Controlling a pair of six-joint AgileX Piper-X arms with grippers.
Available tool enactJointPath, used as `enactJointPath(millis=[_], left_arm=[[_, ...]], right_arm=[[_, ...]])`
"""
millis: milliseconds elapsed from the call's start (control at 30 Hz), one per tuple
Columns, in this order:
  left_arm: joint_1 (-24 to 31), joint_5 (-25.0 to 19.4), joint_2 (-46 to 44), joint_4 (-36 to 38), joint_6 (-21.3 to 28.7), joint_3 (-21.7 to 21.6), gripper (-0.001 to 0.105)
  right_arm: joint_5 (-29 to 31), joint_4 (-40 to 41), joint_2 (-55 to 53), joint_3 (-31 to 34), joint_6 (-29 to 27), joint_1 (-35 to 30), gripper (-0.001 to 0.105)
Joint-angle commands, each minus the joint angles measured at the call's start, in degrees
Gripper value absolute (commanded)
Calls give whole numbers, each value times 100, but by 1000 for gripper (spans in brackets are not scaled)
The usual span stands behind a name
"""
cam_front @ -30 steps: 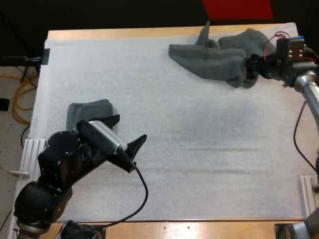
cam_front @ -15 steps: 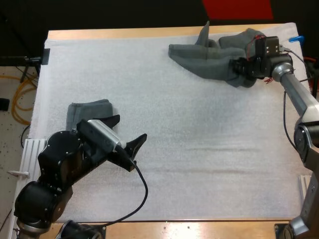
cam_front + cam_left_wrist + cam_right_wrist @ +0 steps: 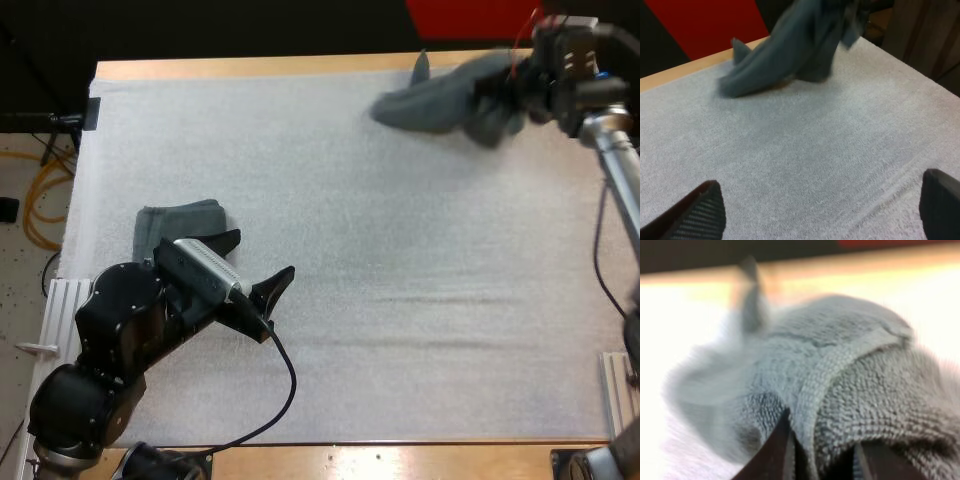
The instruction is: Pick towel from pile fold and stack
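The right gripper (image 3: 497, 100) is at the far right of the mat (image 3: 400, 280). Its two black fingers (image 3: 774, 452) pinch the crumpled towel (image 3: 440, 100) from both sides. The towel is long from side to side. Its right end is up in the gripper, and its left end slopes down to the mat, near the table's (image 3: 250, 67) far edge. A small tip of cloth sticks up there.

The left gripper (image 3: 262, 258) hangs over the near left part of the mat. Its fingers stand wide apart and hold nothing. It points toward the crumpled towel, which is well apart from it. A folded towel (image 3: 175, 220) lies flat just beside the left arm.
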Motion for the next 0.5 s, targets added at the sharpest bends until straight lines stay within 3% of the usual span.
enactJointPath(millis=[0,200,467], left_arm=[[-14,37,-9,-88,-63,-41,76],[-14,94,-24,-35,-121,-82,76],[-14,289,-24,391,-99,-363,76]], right_arm=[[-8,-23,-503,-93,-201,29,1],[-24,648,-1599,-93,-206,111,1],[-34,2523,-2416,-93,-201,693,1]])
